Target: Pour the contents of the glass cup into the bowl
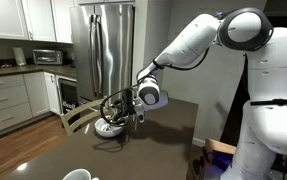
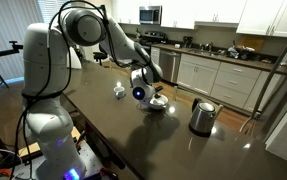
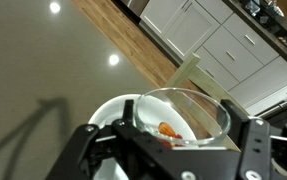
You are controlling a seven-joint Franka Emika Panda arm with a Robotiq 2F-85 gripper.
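Note:
In the wrist view my gripper [image 3: 173, 135] is shut on the glass cup [image 3: 183, 115]. The clear cup lies tilted, its mouth toward the camera, and a small orange-brown bit [image 3: 169, 130] sits inside it. Under the cup is the white bowl [image 3: 108, 115]. In both exterior views the gripper [image 1: 126, 108] [image 2: 151, 92] hangs just above the bowl [image 1: 110, 127] [image 2: 157, 104] on the dark table. The cup is hard to make out in those views. No utensil handle shows clearly.
A silver kettle-like pot [image 2: 202, 116] stands on the table past the bowl. A small white mug [image 2: 119, 90] stands left of the gripper. A wooden chair [image 1: 78, 115] [image 3: 188, 72] is at the table's edge beside the bowl. A white object [image 1: 78, 175] sits at the near edge.

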